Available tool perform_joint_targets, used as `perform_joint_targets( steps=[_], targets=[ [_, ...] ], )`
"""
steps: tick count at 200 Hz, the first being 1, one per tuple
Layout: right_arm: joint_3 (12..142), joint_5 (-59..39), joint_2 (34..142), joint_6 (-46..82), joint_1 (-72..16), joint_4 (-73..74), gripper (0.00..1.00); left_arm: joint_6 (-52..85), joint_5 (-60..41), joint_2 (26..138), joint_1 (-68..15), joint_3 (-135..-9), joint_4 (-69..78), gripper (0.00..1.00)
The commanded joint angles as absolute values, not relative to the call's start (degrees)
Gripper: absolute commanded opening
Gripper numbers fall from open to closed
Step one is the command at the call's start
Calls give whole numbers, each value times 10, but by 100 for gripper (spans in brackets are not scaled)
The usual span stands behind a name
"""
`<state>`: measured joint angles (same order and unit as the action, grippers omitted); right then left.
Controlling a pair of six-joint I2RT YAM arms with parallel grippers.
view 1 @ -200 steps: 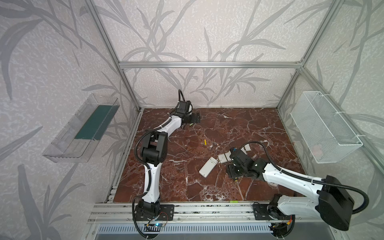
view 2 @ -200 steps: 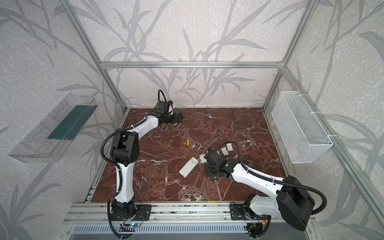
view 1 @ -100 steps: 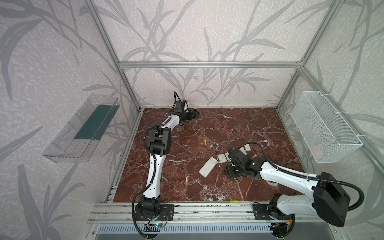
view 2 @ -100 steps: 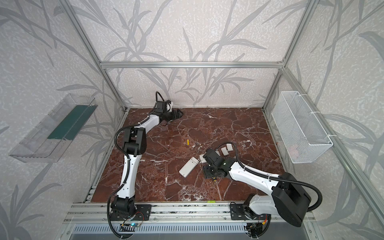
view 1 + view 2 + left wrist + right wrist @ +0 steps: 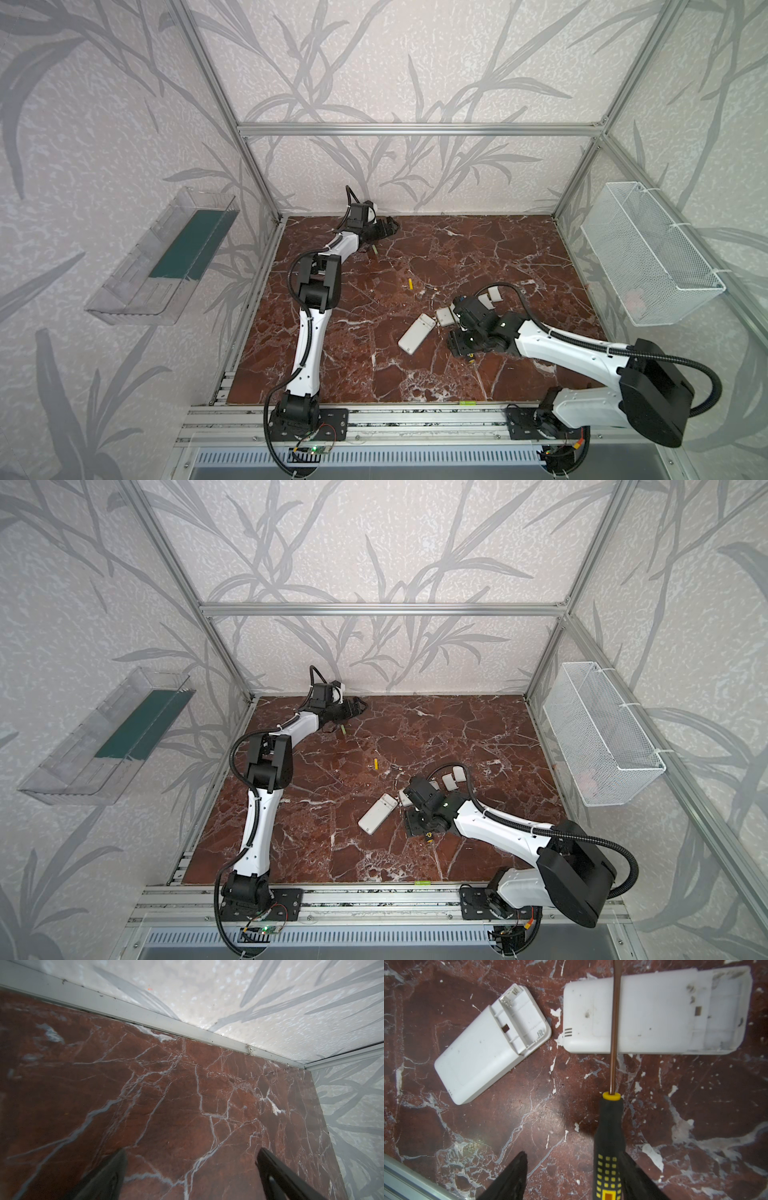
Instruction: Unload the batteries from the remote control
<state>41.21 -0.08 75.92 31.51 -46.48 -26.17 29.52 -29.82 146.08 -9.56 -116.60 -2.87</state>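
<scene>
**Two batteries loose on the tabletop; screwdriver at the right jaws**

The left arm point(image 5: 316, 328) extends to the far back of the red-brown marble-patterned tabletop point(image 5: 478, 249). The left jaws stand wide apart and hold nothing. The left wrist view shows only tabletop between them.

A slim light green cylindrical battery point(image 5: 375, 249) lies flat just beside the left jaws, on their near side. A slim yellow cylindrical battery point(image 5: 410, 284) lies flat near the middle of the tabletop, apart from both arms. Both top views show the two cells.

The right arm point(image 5: 561, 343) extends over the front right area. The right jaws are partly open. In the right wrist view the black-and-yellow-handled screwdriver point(image 5: 609, 1147) sits between them. Its handle rests against one jaw, with a clear gap to the other. It is not clamped.

The screwdriver's metal shaft crosses above a white rectangular plastic remote control point(image 5: 654, 1012). The battery bay at one end of it is uncovered but too blurred to read. A second white remote control point(image 5: 483, 1047) lies just beside it at an angle, not touching. Its uncovered bay shows bare plastic and contact springs.

Two small white plastic pieces point(image 5: 494, 293) lie near the right arm.
</scene>
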Motion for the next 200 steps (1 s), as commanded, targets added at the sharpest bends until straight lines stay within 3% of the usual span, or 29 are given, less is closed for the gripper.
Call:
perform_joint_targets(
  steps=[1, 81, 200],
  targets=[
    [429, -2, 764, 309, -463, -273, 69, 334, -304, 1458, -90, -1133, -42, 99],
    [439, -7, 764, 297, -463, -281, 69, 419, -314, 1397, -48, -999, 122, 99],
    [442, 33, 720, 274, -462, -264, 70, 421, -316, 1350, -33, -934, 151, 99]
  ],
)
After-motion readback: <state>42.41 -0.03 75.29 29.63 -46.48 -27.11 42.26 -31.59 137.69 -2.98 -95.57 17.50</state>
